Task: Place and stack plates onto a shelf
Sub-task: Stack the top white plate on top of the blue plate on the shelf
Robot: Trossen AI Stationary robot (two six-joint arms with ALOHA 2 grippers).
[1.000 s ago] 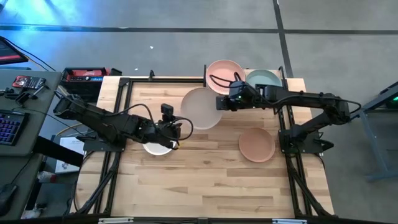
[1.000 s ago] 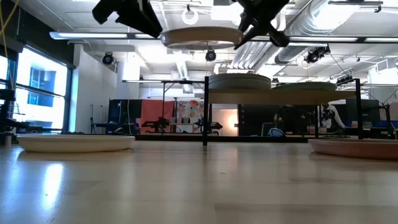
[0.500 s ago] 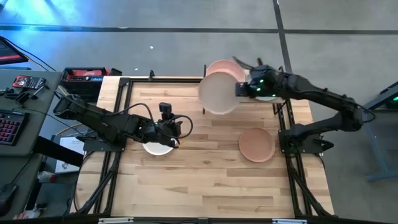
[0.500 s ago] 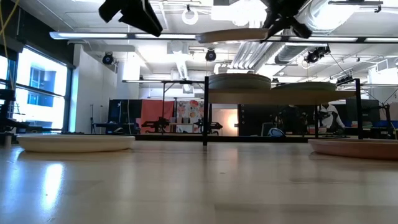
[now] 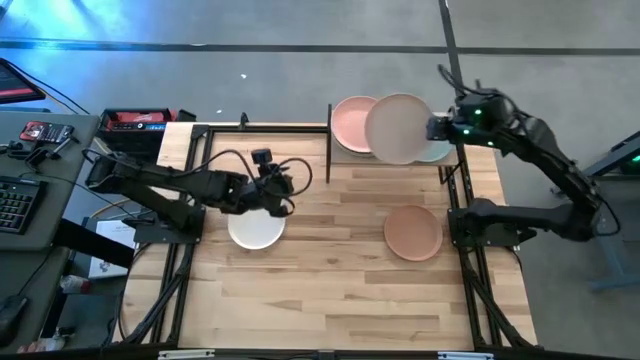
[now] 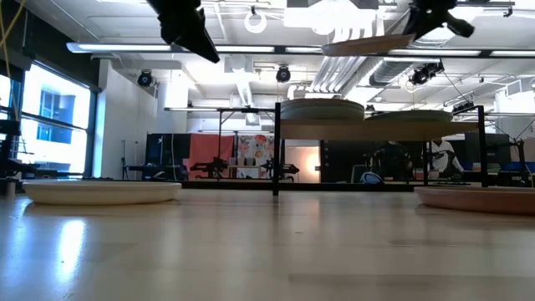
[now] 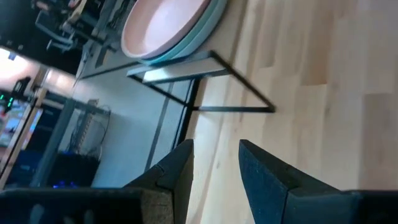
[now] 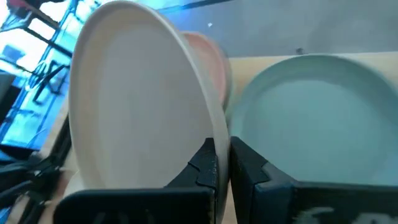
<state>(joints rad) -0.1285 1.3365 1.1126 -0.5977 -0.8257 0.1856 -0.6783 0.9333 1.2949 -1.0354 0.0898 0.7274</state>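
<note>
Shelf [image 5: 345,158] sits at table's far edge w/ pink plate [image 5: 350,120] and grey-green plate [image 5: 436,152] on it. Cream plate [image 5: 398,128] is held by its rim, right gripper [image 5: 437,129] closed on it, above and between both stacks. Left gripper [image 7: 214,163], slightly open and empty, hovers near white plate [image 5: 256,230].
</note>
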